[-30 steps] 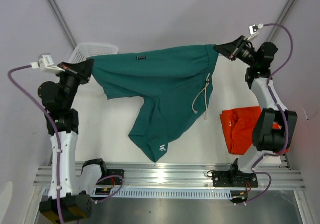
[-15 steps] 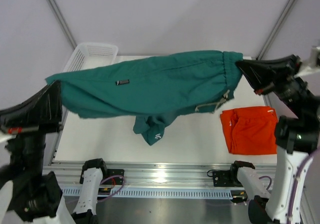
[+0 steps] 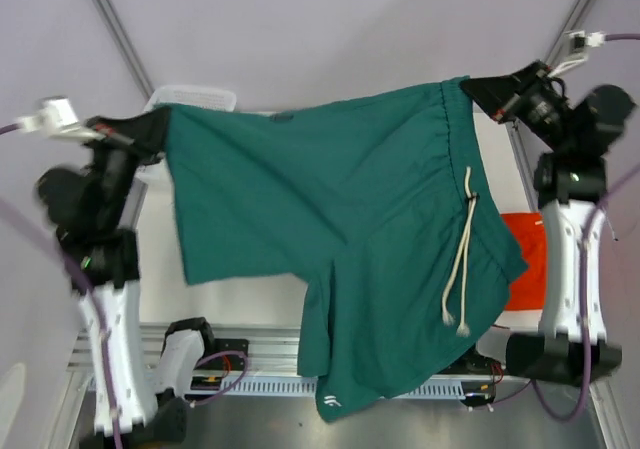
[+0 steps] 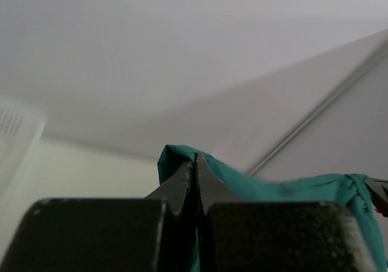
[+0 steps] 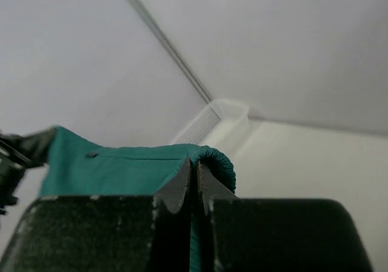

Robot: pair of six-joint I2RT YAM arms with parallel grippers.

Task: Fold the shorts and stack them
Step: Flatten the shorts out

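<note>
From the top camera I see the teal shorts (image 3: 340,199) stretched out in the air above the table (image 3: 250,304), hanging between my two arms. The left gripper (image 3: 160,129) is clenched on one top corner of the fabric above the table's far left, and the right gripper (image 3: 470,87) is clenched on the waistband corner above its far right. One leg of the garment droops down past the table's near edge, and the white drawstring (image 3: 462,259) dangles along the right side of the cloth. The orange shorts (image 3: 528,259) lie on the right side of the table, mostly hidden behind the hanging teal fabric. A white mesh basket (image 3: 195,96) sits at the table's far-left corner, partly covered by the left arm. On the left wrist camera, the fingers are pressed tight together with a fold of teal cloth pinched between their tips, the fabric running off to the right. On the right wrist camera the fingers are likewise squeezed together on the rolled teal waistband, with the basket beyond it at the table's corner.
</note>
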